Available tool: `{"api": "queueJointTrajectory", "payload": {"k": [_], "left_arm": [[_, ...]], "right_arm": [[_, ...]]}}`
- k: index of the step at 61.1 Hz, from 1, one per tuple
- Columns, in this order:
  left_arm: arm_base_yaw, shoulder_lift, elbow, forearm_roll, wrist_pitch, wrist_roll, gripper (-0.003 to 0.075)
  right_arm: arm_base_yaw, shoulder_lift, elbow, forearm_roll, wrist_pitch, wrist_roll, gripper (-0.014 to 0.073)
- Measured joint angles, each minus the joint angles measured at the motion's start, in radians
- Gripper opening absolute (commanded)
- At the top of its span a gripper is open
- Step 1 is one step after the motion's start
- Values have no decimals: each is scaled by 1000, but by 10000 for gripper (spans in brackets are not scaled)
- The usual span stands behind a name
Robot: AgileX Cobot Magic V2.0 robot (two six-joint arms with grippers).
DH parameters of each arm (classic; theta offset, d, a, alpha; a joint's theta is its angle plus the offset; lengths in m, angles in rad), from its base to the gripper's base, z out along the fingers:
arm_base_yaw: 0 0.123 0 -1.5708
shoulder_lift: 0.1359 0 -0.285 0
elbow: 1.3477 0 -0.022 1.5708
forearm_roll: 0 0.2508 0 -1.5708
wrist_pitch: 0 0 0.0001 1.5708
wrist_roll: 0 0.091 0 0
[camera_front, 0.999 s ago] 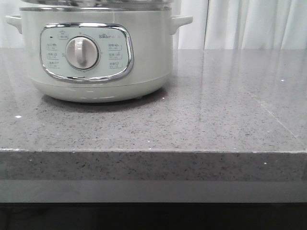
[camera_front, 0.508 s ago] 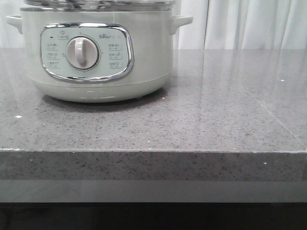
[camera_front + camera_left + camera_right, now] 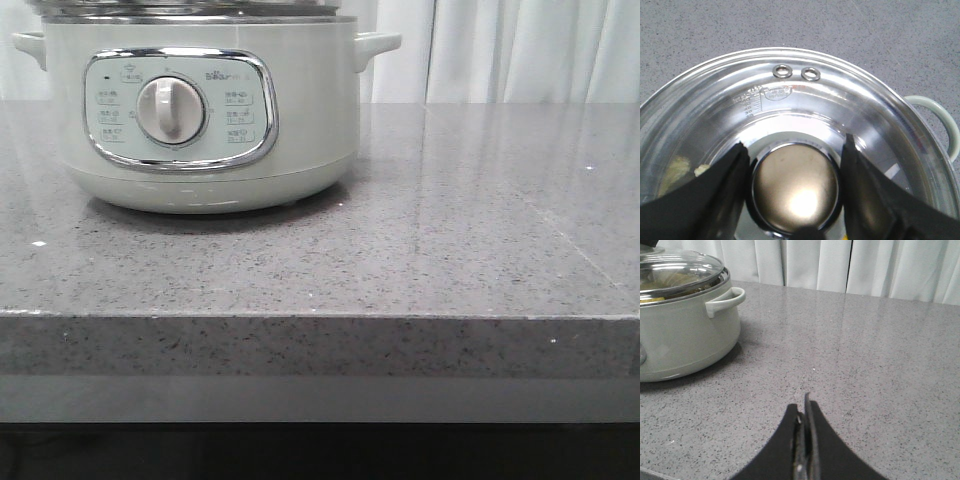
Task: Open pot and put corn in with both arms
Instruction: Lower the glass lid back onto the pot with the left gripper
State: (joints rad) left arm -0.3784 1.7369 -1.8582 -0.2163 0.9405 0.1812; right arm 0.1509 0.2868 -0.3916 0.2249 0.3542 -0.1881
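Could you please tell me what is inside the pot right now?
Through the glass lid, pale yellow pieces show inside the pot; the left gripper and lid knob cover the rest.

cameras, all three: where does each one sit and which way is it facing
Front view: low at the counter edge, facing forward at the pale grey-green round cooker pot on the speckled grey stone counter; no robot part shows.
Left wrist view: above the pot, looking down through its steel-rimmed glass lid; the left gripper holds the chrome lid knob.
Right wrist view: low over the counter, looking across toward the white curtain; the right gripper is shut, empty.
All three share the pot.
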Motion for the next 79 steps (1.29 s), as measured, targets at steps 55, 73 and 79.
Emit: {"api": "queueJointTrajectory", "payload": {"k": [55, 73, 79], "left_arm": [[-23, 4, 0, 0, 13, 9, 188], [-23, 6, 12, -2, -16, 9, 194], [-23, 6, 14, -2, -16, 9, 208]], "right_arm": [[0, 0, 0, 0, -2, 0, -68], [0, 0, 0, 0, -2, 0, -68], [0, 0, 0, 0, -2, 0, -68]]}}
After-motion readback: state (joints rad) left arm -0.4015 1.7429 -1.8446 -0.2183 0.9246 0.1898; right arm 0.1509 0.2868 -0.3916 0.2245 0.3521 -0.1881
